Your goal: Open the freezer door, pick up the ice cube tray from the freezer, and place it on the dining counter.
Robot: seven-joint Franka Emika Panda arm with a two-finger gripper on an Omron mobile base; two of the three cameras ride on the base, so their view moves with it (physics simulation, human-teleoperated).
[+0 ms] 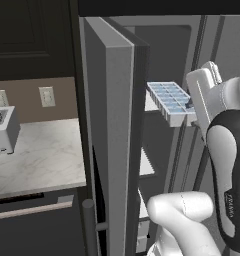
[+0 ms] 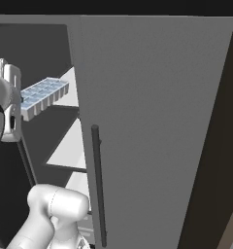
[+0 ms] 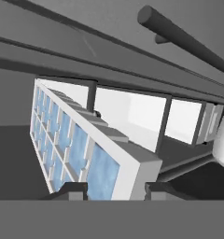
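Ice cube tray (image 1: 170,102): a flat white rectangular frame with two rows of pale blue, glossy cube cells, thin walls between them. It hangs in the air in front of the freezer (image 2: 50,58), level with an upper shelf (image 2: 72,82) and clear of it, one short end clamped in the gripper (image 3: 115,189). In the hand view the two dark fingertips (image 3: 74,190) sit either side of the tray's near end, closed partway onto it.

Matte grey and slab-like, the freezer door (image 1: 109,145) stands swung open, its dark round bar handle (image 1: 88,227) at the lower edge. Inside, the shelves are flat, smooth and white against dark grey walls. The plain grey door (image 2: 157,131) beside it carries a long dark vertical bar (image 2: 99,185).

On the arm's black casing small white lettering reads "FRANKA". A boxy white toaster (image 1: 3,130) stands at the left edge of a veined marble surface (image 1: 42,160).
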